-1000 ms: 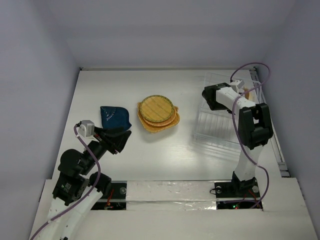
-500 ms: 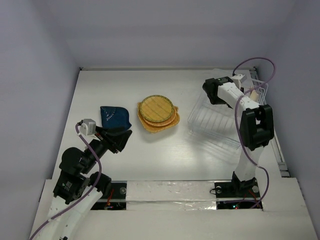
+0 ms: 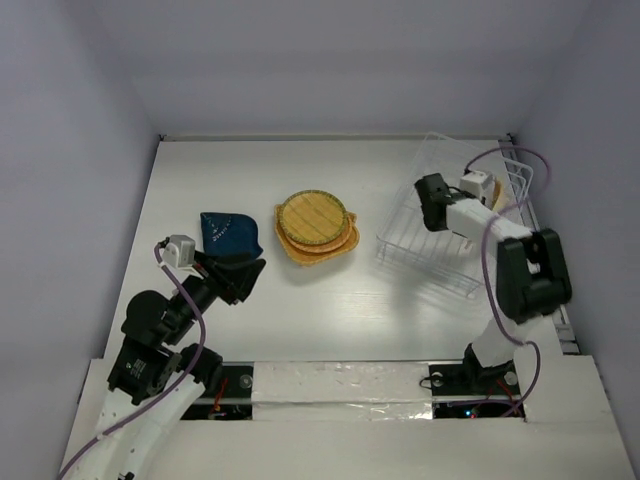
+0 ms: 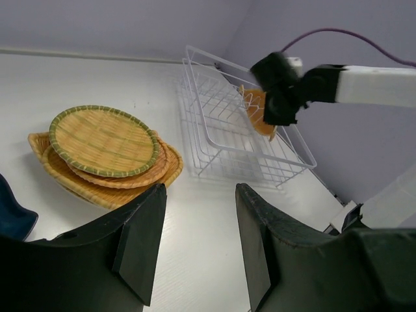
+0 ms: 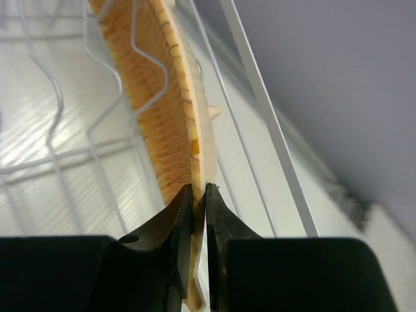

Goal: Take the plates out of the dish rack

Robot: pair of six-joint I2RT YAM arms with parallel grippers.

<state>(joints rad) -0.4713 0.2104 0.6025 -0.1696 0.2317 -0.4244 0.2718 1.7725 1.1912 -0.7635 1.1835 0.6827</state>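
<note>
The dish rack (image 3: 430,245) (image 4: 221,123), a wire basket of thin white bars, sits tilted at the right of the table. One woven orange-tan plate (image 5: 156,97) (image 4: 257,112) stands on edge inside it, behind the bars. My right gripper (image 5: 199,190) is shut on that plate's rim, a finger on each face. Three more plates lie stacked (image 3: 316,228) (image 4: 104,149) mid-table, a round one on top. My left gripper (image 4: 198,240) (image 3: 243,277) hovers open near the front left, with only bare table between its fingers.
A dark blue rounded object (image 3: 230,232) (image 4: 10,218) lies left of the stack, just beyond the left gripper. The right wall and the table's right edge run close behind the rack. A purple cable (image 3: 520,165) loops over the rack's far corner.
The right arm has swung its wrist down and to the right with the plate in its grip, and the rack has tipped and shifted with it. The left arm has barely moved.
</note>
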